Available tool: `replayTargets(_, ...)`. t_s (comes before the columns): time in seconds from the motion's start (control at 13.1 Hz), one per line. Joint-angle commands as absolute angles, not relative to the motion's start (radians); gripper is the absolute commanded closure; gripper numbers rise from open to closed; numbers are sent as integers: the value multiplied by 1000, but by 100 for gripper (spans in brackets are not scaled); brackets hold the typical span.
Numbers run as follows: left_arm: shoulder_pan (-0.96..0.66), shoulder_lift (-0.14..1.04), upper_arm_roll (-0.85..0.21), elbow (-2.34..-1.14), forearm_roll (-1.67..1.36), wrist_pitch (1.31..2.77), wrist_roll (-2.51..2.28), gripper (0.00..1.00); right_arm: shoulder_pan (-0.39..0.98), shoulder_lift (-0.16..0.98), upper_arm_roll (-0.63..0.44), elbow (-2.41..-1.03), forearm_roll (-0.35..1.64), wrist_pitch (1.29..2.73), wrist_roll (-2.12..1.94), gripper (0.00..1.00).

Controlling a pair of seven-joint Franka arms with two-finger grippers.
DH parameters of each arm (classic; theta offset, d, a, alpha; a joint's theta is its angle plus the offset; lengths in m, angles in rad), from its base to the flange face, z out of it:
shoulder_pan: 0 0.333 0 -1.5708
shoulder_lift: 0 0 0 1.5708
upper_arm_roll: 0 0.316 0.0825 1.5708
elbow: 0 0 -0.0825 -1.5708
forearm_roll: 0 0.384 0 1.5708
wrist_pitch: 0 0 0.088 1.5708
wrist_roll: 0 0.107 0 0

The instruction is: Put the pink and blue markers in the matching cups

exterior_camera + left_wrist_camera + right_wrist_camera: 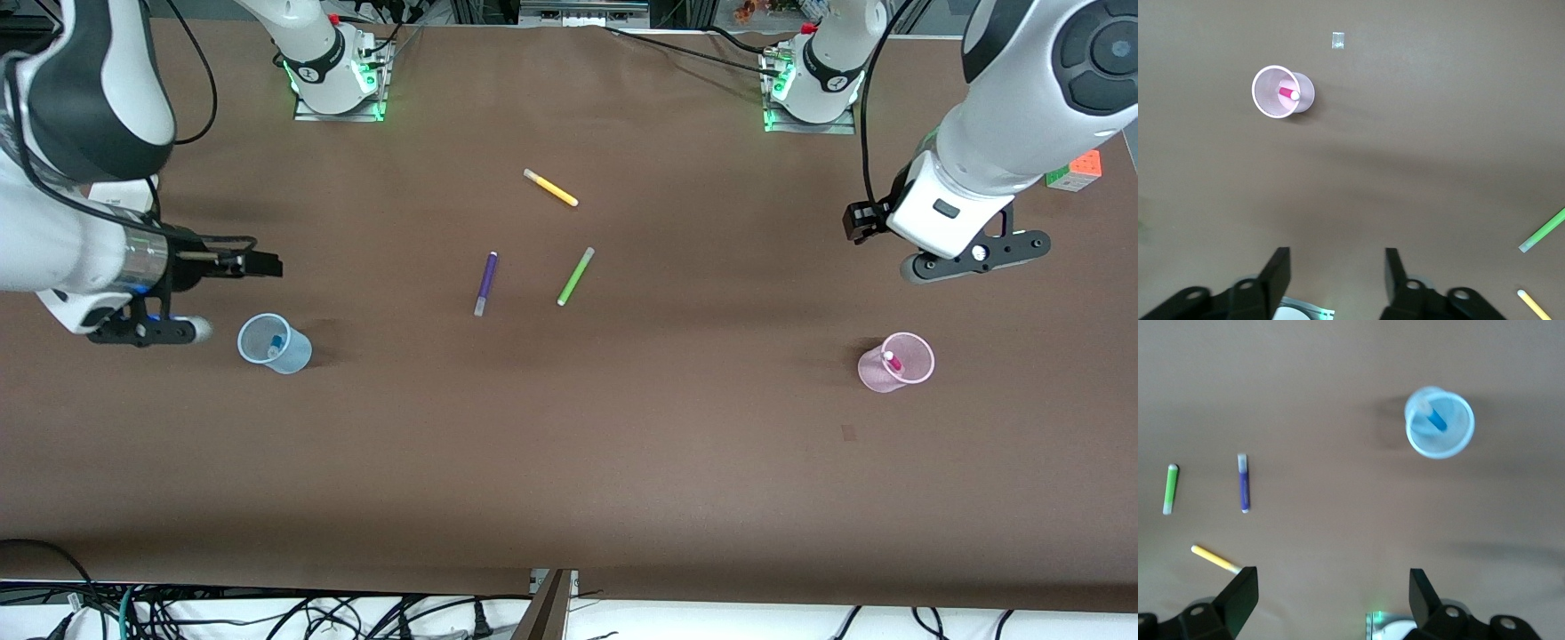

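The light pink cup (896, 363) stands upright toward the left arm's end of the table, with the pink marker (892, 360) standing in it. In the left wrist view the pink cup (1283, 91) and its marker (1289, 93) show from above. My left gripper (855, 222) (1337, 267) hangs open and empty over bare table beside that cup. The light blue cup (274, 343) (1439, 422) stands toward the right arm's end and holds the blue marker (276, 342) (1435, 417). My right gripper (265, 264) (1333, 587) is open and empty over bare table beside it.
A yellow marker (550, 188), a purple marker (485, 283) and a green marker (575, 276) lie flat mid-table. A colour cube (1076, 171) sits at the table edge by the left arm. A small mark (848, 433) lies nearer the front camera than the pink cup.
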State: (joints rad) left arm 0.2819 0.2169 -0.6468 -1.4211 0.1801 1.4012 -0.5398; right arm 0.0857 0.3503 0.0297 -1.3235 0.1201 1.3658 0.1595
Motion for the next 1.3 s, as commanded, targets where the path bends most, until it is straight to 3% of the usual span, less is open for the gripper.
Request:
replayTargets(0.0, 293, 209, -657, -1394, 199, 1405, -489, 0, 66, 293, 31, -1325, 107, 1313, 184, 0)
replayTargets(0.46, 290, 210, -657, -1390, 195, 1405, -486, 0, 42, 54, 32, -1522, 6, 1404, 183, 0)
replayTargets(0.92, 272, 204, -632, -1388, 192, 1405, -417, 0, 34, -52, 26, -1626, -17, 1404, 181, 0)
replayTargets(0.99, 209, 201, -561, -1388, 192, 1401, -401, 0, 34, -54, 26, -1623, -18, 1402, 173, 0)
replayTargets(1.22, -29, 141, -214, -1407, 37, 1416, -304, 0, 38, -41, 26, -1614, -37, 1401, 115, 0)
